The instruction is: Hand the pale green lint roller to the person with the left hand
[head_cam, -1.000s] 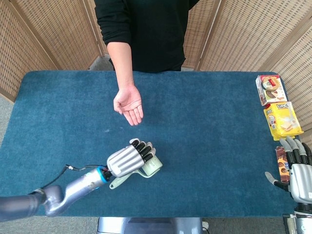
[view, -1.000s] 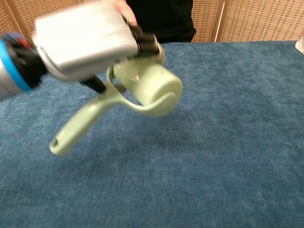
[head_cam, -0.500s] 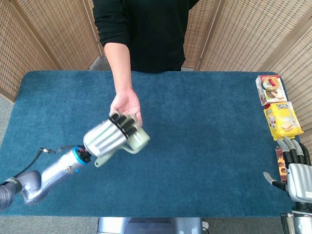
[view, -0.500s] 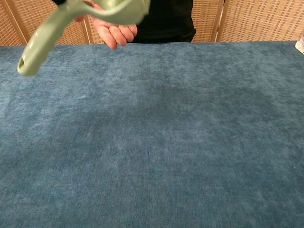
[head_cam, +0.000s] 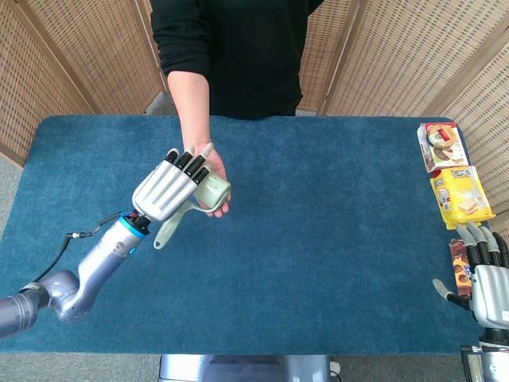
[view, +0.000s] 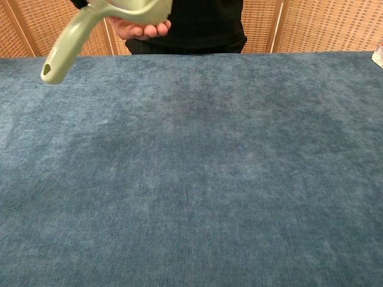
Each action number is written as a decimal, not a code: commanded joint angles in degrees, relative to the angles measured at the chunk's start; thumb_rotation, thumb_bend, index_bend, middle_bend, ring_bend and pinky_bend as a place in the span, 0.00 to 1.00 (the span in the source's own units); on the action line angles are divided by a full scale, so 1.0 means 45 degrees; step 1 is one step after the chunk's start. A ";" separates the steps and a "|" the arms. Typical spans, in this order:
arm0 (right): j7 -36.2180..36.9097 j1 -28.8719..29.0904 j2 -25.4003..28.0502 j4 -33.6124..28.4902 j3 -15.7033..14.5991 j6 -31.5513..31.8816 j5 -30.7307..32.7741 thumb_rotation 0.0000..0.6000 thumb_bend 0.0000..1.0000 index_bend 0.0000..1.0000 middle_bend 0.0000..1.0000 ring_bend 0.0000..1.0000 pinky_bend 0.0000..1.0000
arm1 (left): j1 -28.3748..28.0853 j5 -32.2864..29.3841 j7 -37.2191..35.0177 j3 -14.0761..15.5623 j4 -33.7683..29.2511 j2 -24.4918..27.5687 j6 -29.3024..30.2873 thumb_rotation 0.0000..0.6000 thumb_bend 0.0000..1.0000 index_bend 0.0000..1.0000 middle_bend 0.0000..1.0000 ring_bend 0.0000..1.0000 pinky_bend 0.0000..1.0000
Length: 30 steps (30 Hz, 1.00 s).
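The pale green lint roller [head_cam: 210, 192] lies with its head on the person's upturned palm [head_cam: 216, 171] above the blue table [head_cam: 334, 207]. Its handle [head_cam: 165, 233] slants down to the left under my left hand [head_cam: 165, 189]. That hand's fingers [head_cam: 186, 161] are stretched out straight over the roller and no longer wrap it. In the chest view the lint roller [view: 72, 45] shows at the top left, with the person's fingers [view: 140, 28] under its head. My right hand [head_cam: 487, 280] rests at the table's near right corner, fingers apart, holding nothing.
Snack packs lie along the right edge: a red-and-white one [head_cam: 441, 146], a yellow one [head_cam: 461, 195] and a brown one [head_cam: 459, 267] beside my right hand. The person [head_cam: 238, 56] stands at the far side in front of wicker screens [head_cam: 71, 56].
My left hand lifted the roller off the table and carried it away from me onto the person's palm. Its fingers, curled round the roller before, have now straightened. The right hand stayed put.
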 commanded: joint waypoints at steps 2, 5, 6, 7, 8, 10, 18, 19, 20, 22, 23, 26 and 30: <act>-0.0017 0.0022 0.0008 -0.0015 -0.0023 -0.0050 -0.0019 1.00 0.00 0.00 0.00 0.00 0.00 | -0.0022 -0.0220 0.0323 -0.0179 -0.0510 0.0035 0.0132 1.00 0.14 0.00 0.00 0.08 0.36; -0.0069 0.0018 0.0001 -0.0026 -0.0053 -0.0040 -0.0062 1.00 0.00 0.00 0.00 0.00 0.00 | 0.0013 -0.0341 0.0467 -0.0255 -0.0798 0.0169 0.0280 1.00 0.12 0.00 0.00 0.07 0.36; -0.0073 0.0012 0.0001 -0.0032 -0.0059 -0.0032 -0.0068 1.00 0.00 0.00 0.00 0.00 0.00 | 0.0030 -0.0398 0.0519 -0.0282 -0.0896 0.0225 0.0318 1.00 0.12 0.00 0.00 0.07 0.36; -0.0067 0.0001 0.0005 -0.0039 -0.0061 -0.0016 -0.0069 1.00 0.00 0.00 0.00 0.00 0.00 | 0.0063 -0.0469 0.0551 -0.0310 -0.1021 0.0294 0.0365 1.00 0.12 0.00 0.00 0.07 0.36; -0.0057 -0.0008 0.0010 -0.0045 -0.0057 0.0002 -0.0065 1.00 0.00 0.00 0.00 0.00 0.00 | 0.0114 -0.0537 0.0557 -0.0344 -0.1180 0.0379 0.0442 1.00 0.12 0.00 0.00 0.07 0.36; -0.0022 -0.0024 0.0026 -0.0052 -0.0047 0.0037 -0.0061 1.00 0.00 0.00 0.00 0.00 0.00 | 0.0251 -0.0592 0.0502 -0.0401 -0.1507 0.0573 0.0671 1.00 0.12 0.00 0.00 0.06 0.36; 0.0083 -0.0034 0.0064 -0.0073 -0.0067 0.0074 -0.0144 1.00 0.00 0.00 0.00 0.00 0.00 | 0.2244 -0.0464 -0.0857 0.0044 -0.3001 0.2450 0.2739 1.00 0.12 0.00 0.00 0.05 0.33; 0.0058 -0.0035 0.0057 -0.0082 -0.0090 0.0065 -0.0167 1.00 0.00 0.00 0.00 0.00 0.00 | 0.2780 -0.0313 -0.1529 0.0243 -0.3009 0.2798 0.3264 1.00 0.12 0.00 0.00 0.05 0.33; 0.0038 -0.0041 0.0052 -0.0094 -0.0111 0.0065 -0.0188 1.00 0.00 0.00 0.00 0.00 0.00 | 0.3245 -0.0181 -0.2233 0.0413 -0.2869 0.3079 0.3720 1.00 0.12 0.00 0.00 0.05 0.32; -0.0020 -0.0051 0.0029 -0.0111 -0.0126 0.0093 -0.0214 1.00 0.00 0.00 0.00 0.00 0.00 | 0.4008 -0.0197 -0.3521 0.0731 -0.2450 0.3435 0.4304 1.00 0.12 0.00 0.00 0.05 0.30; -0.0034 -0.0054 0.0021 -0.0120 -0.0127 0.0102 -0.0219 1.00 0.00 0.00 0.00 0.00 0.00 | 0.4322 -0.0322 -0.4029 0.0869 -0.2270 0.3534 0.4475 1.00 0.12 0.00 0.00 0.05 0.29; -0.0086 -0.0061 0.0005 -0.0136 -0.0124 0.0126 -0.0219 1.00 0.00 0.00 0.00 0.00 0.00 | 0.5107 -0.0612 -0.5392 0.1263 -0.1719 0.3625 0.4829 1.00 0.12 0.00 0.00 0.04 0.26; -0.0138 -0.0072 -0.0012 -0.0133 -0.0124 0.0140 -0.0197 1.00 0.00 0.00 0.00 0.00 0.00 | 0.6204 -0.1133 -0.7095 0.1913 -0.0829 0.3463 0.5105 0.99 0.12 0.00 0.00 0.02 0.24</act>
